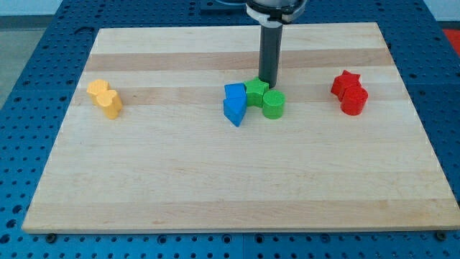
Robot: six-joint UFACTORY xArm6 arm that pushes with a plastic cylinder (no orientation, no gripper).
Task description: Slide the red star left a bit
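Note:
The red star (pixel 345 82) sits near the view's right on the wooden board (pixel 215 187), touching a red cylinder (pixel 353 101) just below it. My tip (pixel 267 83) is at the board's middle top, right behind the green star-like block (pixel 256 91) and well to the left of the red star. A green cylinder (pixel 273 104) stands just below and right of my tip.
Two blue blocks, a cube (pixel 234 93) and a triangular piece (pixel 235 112), touch the green blocks' left side. Two yellow blocks (pixel 106 98) sit together at the view's left. A blue pegboard (pixel 29 65) surrounds the board.

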